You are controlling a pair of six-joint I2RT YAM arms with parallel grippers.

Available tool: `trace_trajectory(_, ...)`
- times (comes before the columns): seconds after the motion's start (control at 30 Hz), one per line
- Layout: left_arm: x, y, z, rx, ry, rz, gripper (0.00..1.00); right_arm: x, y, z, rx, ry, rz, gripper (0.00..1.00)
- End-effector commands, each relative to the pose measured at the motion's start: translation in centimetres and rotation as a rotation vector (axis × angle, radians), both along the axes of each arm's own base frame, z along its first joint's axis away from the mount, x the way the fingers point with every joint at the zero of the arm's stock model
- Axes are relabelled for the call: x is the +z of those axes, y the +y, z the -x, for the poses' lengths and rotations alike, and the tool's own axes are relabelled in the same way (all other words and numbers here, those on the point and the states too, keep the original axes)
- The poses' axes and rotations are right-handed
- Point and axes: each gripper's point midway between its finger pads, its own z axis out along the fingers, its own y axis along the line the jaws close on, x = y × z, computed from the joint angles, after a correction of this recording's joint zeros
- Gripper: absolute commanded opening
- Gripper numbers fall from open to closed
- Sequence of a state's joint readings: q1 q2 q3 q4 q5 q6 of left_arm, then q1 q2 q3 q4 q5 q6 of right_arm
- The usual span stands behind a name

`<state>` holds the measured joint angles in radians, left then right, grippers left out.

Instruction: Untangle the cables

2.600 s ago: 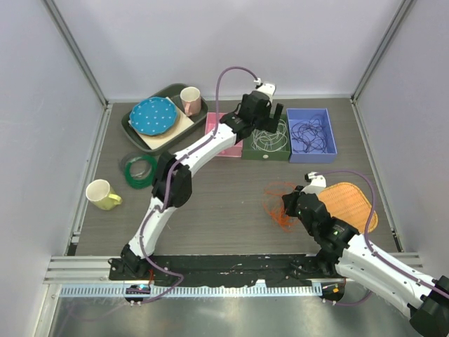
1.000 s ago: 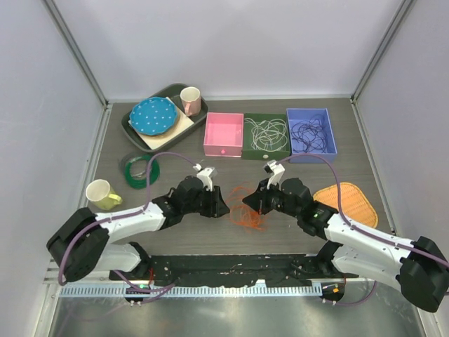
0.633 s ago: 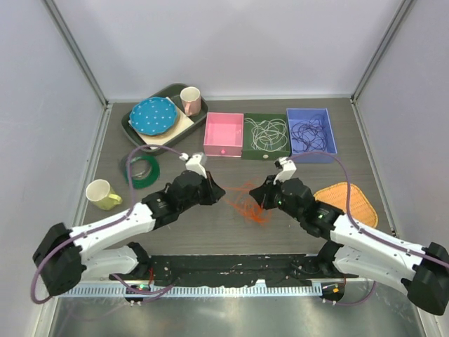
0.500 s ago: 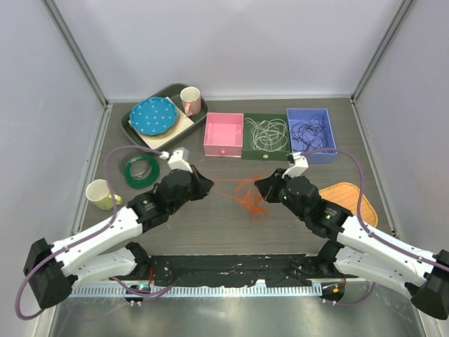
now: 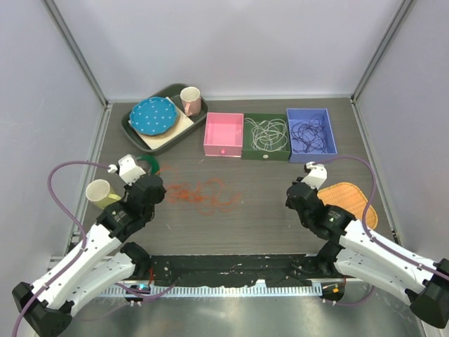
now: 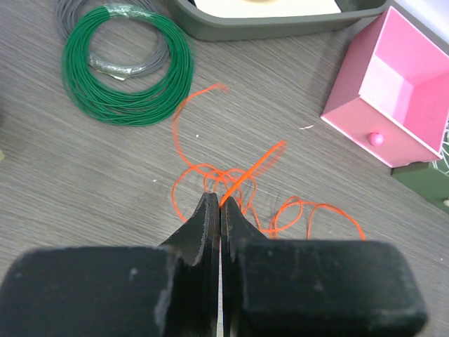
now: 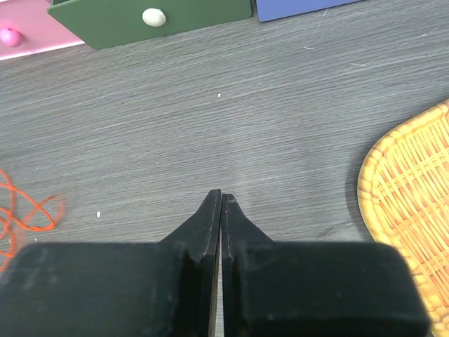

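Observation:
A thin orange cable [image 5: 210, 193] lies spread in loose loops across the middle of the table. My left gripper [image 5: 158, 188] is at its left end. In the left wrist view the gripper [image 6: 221, 199] is shut on a strand of the orange cable [image 6: 242, 175], which runs out from between the tips. My right gripper [image 5: 289, 199] is off to the right, shut, and in the right wrist view [image 7: 221, 196] holds nothing; the orange cable [image 7: 24, 210] lies well left of it. A green cable coil [image 6: 126, 77] lies beyond the left gripper. White cables [image 5: 265, 133] and dark purple cables [image 5: 309, 133] lie in boxes.
At the back stand a pink box [image 5: 224, 135], a green box [image 5: 280, 152] and a blue box [image 5: 330, 119]. A dark tray [image 5: 133, 126] holds a blue plate and a cup. A yellow mug [image 5: 98, 191] stands at the left, a woven basket [image 5: 354, 200] at the right.
The two arms have drawn apart. The left gripper shut on the orange cable and pulled it left, spreading the bundle out. The right gripper moved back right, clear of the cable.

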<state>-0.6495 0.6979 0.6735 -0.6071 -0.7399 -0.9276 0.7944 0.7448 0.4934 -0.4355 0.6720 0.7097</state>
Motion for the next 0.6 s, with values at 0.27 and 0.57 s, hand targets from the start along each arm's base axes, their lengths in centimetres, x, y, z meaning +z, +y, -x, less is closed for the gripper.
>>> trace_trajectory(0.27,2.7,-2.6,-0.5,-0.139,-0.054,0.052,0.00,4.2,16.7,1.5,0.910,-0.206,-0.105,0.33)
trace_trajectory(0.57,2.8,-2.8,-0.2,-0.152,-0.049,0.078,0.00,2.3,30.8,1.2,1.249,-0.204,0.075,0.47)
